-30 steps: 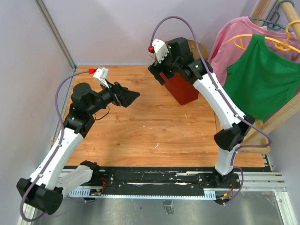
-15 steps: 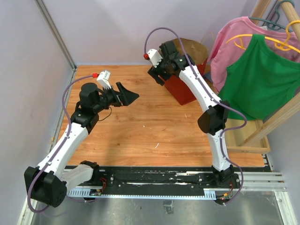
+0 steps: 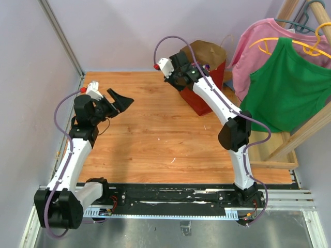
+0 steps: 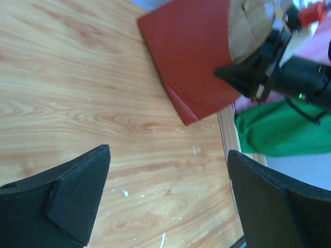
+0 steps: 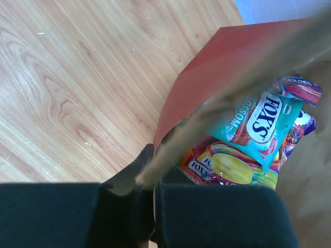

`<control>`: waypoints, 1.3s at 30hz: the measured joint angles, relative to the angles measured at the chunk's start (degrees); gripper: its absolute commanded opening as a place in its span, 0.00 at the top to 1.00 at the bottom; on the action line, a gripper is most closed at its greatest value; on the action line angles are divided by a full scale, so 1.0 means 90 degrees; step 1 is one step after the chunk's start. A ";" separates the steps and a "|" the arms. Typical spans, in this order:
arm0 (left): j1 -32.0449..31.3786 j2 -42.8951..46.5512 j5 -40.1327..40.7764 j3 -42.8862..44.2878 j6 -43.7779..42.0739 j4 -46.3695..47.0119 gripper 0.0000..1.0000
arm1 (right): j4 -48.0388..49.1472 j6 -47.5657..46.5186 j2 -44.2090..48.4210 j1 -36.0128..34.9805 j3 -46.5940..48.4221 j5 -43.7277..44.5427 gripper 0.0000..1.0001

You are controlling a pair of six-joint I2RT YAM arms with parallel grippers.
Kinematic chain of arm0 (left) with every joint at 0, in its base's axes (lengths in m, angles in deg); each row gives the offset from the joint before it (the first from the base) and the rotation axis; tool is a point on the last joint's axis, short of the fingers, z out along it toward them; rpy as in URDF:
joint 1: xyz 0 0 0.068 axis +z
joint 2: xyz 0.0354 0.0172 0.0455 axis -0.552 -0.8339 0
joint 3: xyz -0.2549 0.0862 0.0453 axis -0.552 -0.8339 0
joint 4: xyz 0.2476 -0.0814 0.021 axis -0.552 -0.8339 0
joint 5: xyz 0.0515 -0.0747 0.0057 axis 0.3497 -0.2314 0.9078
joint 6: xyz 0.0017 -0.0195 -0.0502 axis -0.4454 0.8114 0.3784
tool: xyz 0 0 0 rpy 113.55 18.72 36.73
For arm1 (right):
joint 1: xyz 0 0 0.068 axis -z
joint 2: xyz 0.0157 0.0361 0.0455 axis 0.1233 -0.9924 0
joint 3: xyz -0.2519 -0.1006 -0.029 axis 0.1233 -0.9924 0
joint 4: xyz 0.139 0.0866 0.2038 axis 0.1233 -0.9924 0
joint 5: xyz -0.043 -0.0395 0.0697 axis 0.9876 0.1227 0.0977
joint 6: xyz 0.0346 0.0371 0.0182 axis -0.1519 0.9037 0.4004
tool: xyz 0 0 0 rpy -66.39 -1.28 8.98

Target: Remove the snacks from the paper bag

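Nothing is out yet: the right gripper point(image 5: 150, 178) is clamped on the rim of the paper bag point(image 5: 207, 67), the snacks point(image 5: 248, 124) lying inside just beyond it, while the left gripper point(image 3: 120, 98) gapes empty, well apart.

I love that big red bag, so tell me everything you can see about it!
The paper bag is dark red outside and brown inside. It stands upright with its mouth open at the far right of the wooden table, beside the hanging shirts. The right gripper is pinched shut on its top edge. Glossy candy packets lie inside.
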 measured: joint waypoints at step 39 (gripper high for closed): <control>0.1785 0.1715 0.0102 -0.1744 -0.0376 -0.1426 0.00 | 0.2943 0.3094 0.4250 -0.6122 -0.7640 0.3847 0.02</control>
